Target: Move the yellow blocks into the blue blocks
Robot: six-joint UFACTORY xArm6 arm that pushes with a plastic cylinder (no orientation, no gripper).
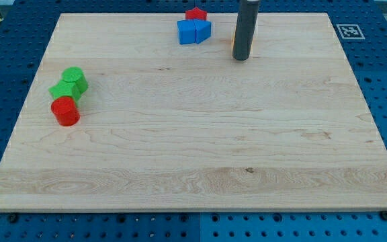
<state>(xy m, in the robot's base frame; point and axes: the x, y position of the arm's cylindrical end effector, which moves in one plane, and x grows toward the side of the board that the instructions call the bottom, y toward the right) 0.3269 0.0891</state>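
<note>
Jaws absent, only a rod: my tip (241, 58) right of blue blocks (193, 31), mostly hiding a yellow block (234, 42). Best circle behind it, then push slowly toward the blue blocks.

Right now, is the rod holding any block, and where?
Nothing is held. My tip only pushes; it stands right of the blue blocks, hiding most of a yellowish block.

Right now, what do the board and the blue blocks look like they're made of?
Board: looks like pale wood with a smooth, slightly satin finish; grain lines and small knots show. Blue blocks: probably plastic, possibly painted wood; flat uniform colour, crisp edges, no grain. My tip stands at their right, apart from them.
</note>
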